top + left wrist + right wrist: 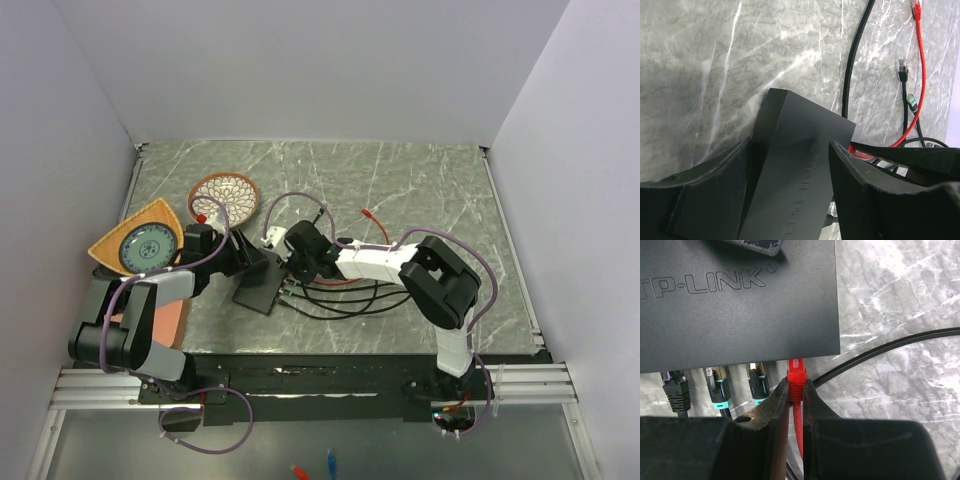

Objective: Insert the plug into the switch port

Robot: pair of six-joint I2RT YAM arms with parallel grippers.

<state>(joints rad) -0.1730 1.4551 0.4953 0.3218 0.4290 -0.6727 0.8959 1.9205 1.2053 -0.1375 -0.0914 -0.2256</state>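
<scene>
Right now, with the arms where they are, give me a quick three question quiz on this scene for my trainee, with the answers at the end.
1. True or false: the right tool is shut on the red plug.
2. How many other plugs sit at the edge of the switch, beside the red one? A one, B three, C five.
3. Fill in: the left tool has one finger on either side of the ____.
Key: 1 true; 2 B; 3 switch.
</scene>
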